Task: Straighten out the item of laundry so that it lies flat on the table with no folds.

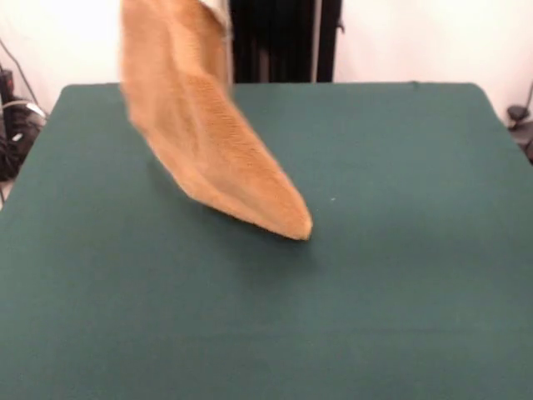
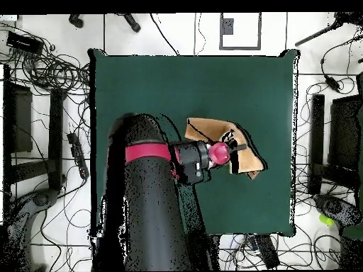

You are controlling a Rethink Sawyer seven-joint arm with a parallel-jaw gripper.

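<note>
The item of laundry (image 1: 208, 142), an orange-tan terry towel, hangs in the air in the front view from above the picture's top edge. It drapes down to a pointed lower corner that reaches the dark green table (image 1: 400, 250) or just above it, just right of centre. The overhead view has my gripper (image 2: 232, 149) right over the towel (image 2: 204, 131), right of the table's (image 2: 156, 85) centre, shut on the cloth. The towel is folded on itself and bunched. The front view does not show the gripper.
My black and red arm (image 2: 145, 191) covers the table's lower left part in the overhead view. Cables (image 2: 53, 71) and dark equipment (image 2: 337, 142) lie on the floor around the table's edges. A black stand (image 1: 283, 42) rises behind the far edge.
</note>
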